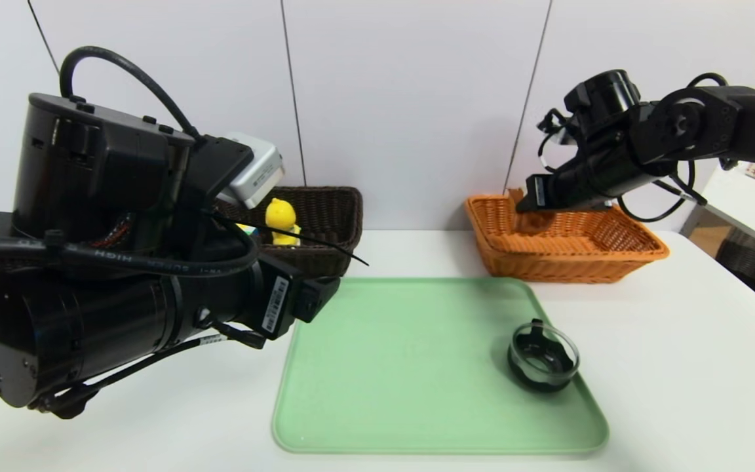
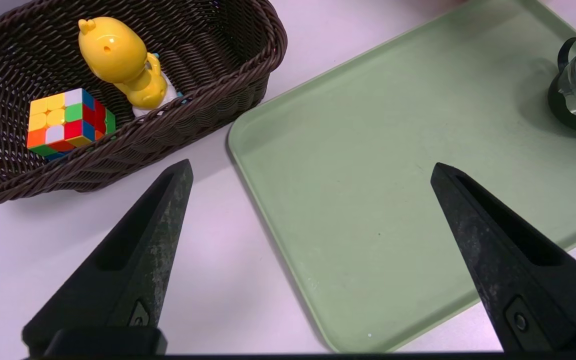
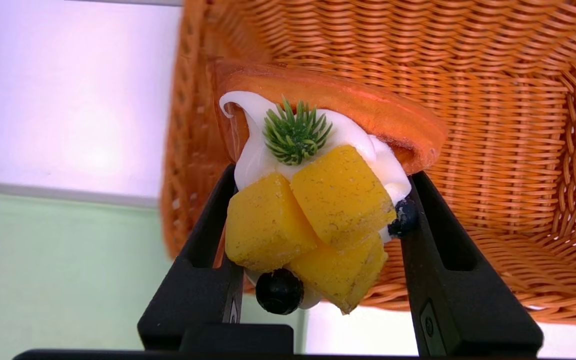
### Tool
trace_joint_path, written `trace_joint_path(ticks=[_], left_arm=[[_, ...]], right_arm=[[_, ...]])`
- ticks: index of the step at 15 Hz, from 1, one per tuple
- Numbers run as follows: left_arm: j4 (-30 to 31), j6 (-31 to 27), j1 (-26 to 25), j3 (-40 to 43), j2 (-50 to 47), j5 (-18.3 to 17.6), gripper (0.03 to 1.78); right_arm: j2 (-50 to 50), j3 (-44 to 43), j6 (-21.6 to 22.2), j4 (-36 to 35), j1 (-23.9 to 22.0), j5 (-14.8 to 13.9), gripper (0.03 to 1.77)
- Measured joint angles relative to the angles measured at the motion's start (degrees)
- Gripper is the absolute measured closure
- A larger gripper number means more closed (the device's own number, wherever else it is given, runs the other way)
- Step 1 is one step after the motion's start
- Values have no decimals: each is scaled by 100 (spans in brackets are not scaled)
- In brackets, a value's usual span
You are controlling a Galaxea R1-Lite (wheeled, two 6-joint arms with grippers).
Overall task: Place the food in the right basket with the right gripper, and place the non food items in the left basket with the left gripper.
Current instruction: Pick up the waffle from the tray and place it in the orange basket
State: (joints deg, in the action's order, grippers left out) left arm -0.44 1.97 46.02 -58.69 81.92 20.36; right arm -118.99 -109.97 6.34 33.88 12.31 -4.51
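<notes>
Orange-brown waffle wedge (image 3: 318, 200) tip points away from right hand (image 3: 320, 260).

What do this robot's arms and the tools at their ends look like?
Both arms are glossy black, with thick round joints and loose black cables looped alongside. The left arm carries white barcode stickers and a grey box. The left tool and right tool each have two tapering, scuffed matte-black fingers.
</notes>
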Motion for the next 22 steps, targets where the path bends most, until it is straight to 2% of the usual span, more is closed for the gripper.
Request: trace_joint_path(ticks=[5,7,10,13,22], left_arm=[[0,6,-10,11,-1,0,12],[0,20,-7,15,-1,0,12],[0,44,-11,15,-1,-2,12],[0,44,-10,15,-1,-2,12],[0,34,-5,-2,-1,0,12]], right_arm=[[-300,-12,-12,-50,-256,-52,93],[-396,-28,-23,-67,-311,-224,93],[-513,-34,-15,-148,-369,-276,66],[-556,-44,-11,-243,-385,-276,46],[-568,-119,7,-288,-389,-257,21]])
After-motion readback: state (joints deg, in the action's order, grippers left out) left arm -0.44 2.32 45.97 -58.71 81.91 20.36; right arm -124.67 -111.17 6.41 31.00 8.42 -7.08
